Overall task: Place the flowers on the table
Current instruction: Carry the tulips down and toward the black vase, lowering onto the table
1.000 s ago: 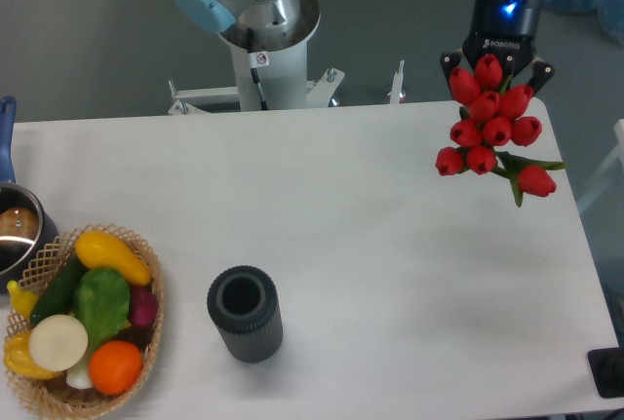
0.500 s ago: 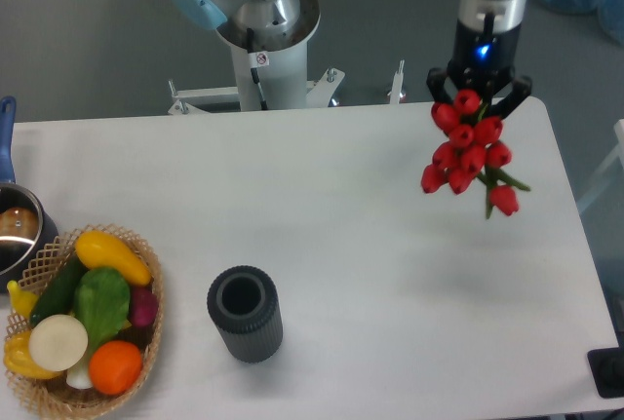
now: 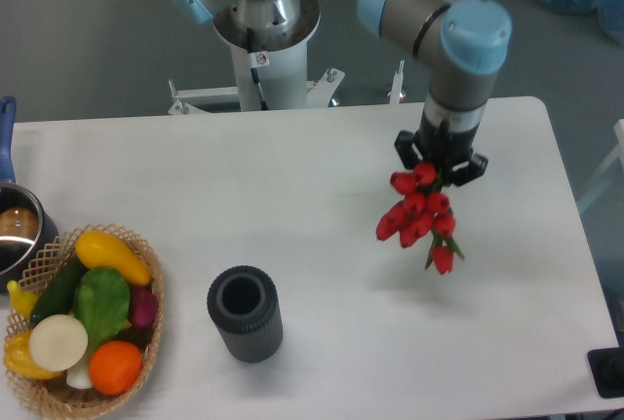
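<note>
The flowers (image 3: 417, 216), a bunch of red tulip buds with a few green leaves, hang in the air over the right half of the white table (image 3: 322, 176). My gripper (image 3: 439, 159) points straight down and is shut on the top of the bunch, whose stems are hidden under it. The buds trail down and toward the front from the fingers, and a faint shadow lies on the tabletop below them.
A dark ribbed cylinder vase (image 3: 245, 313) stands upright front centre. A wicker basket (image 3: 146, 337) of vegetables sits at the front left, with a pot (image 3: 15, 230) behind it at the left edge. The robot base (image 3: 263, 40) rises behind the table.
The arm has swung from the back right corner toward the front and left, and lower, carrying the flowers with it over the table's right half.
</note>
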